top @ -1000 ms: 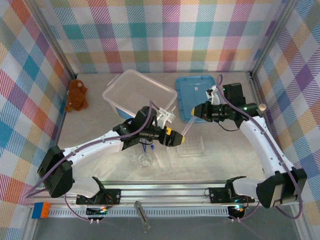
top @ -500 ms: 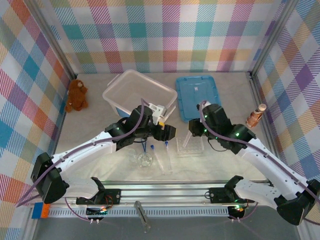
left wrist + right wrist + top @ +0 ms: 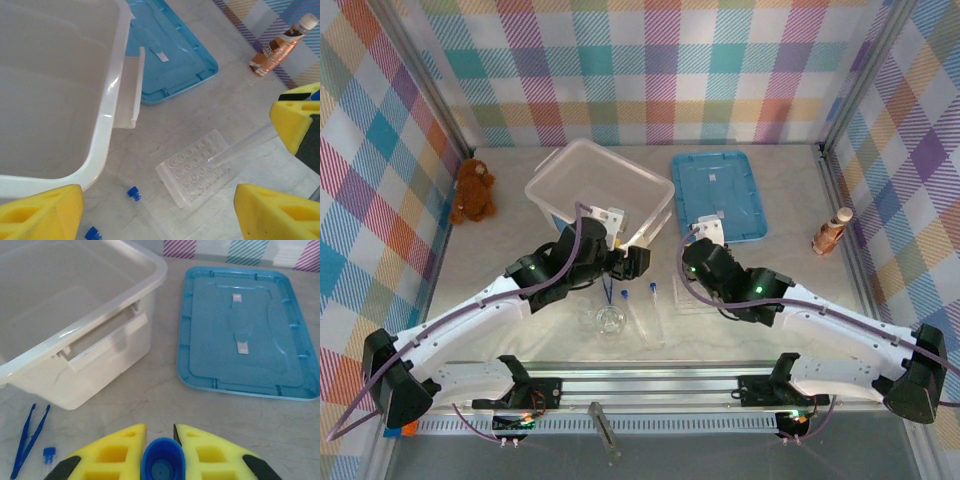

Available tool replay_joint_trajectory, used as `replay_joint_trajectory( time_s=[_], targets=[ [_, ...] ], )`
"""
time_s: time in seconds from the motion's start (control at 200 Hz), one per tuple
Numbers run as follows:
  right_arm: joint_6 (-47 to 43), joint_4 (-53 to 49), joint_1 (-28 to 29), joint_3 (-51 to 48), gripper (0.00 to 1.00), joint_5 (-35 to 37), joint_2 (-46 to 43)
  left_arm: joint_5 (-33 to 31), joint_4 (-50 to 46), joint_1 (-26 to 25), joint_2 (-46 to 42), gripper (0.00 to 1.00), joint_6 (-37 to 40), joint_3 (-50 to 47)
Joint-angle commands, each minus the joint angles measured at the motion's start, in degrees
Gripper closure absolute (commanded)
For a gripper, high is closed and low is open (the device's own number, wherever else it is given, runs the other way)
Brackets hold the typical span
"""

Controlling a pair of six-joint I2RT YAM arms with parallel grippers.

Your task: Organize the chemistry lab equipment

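My right gripper (image 3: 161,447) is shut on a clear test tube by its blue cap (image 3: 162,461). In the left wrist view this test tube (image 3: 244,145) slants down with its tip over a hole of the clear tube rack (image 3: 197,167). My left gripper (image 3: 157,220) hangs open above the table beside the bin, with nothing between its yellow fingers (image 3: 42,212). Two more blue-capped test tubes (image 3: 652,290) lie flat in front of it. Round clear glassware (image 3: 611,319) sits near the front. Dark-blue tweezers (image 3: 27,440) lie by the bin's corner.
A clear plastic bin (image 3: 595,185) stands at the back, with its blue lid (image 3: 718,195) flat on the table to its right. A brown bottle (image 3: 831,232) stands at the right wall. A teddy bear (image 3: 473,192) sits at the far left.
My right arm has swung from beside the lid down and left to the rack, carrying the tube. My left gripper has drawn back left toward the bin.
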Motion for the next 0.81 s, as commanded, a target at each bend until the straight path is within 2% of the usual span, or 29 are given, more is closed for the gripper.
replay_joint_trajectory(
  time_s=[0.0,0.8],
  targets=[
    [1.53,4.76,0.43,-2.09,0.87,3.08,0.96,-2.34,-1.09,-0.54,-1.53,0.21,-0.71,-1.92],
    [3.59,11.81,0.28,-3.16,0.85,1.40,9.37,-3.11,-1.99,-0.55,-6.54,0.22,-3.32,-5.39]
  ],
)
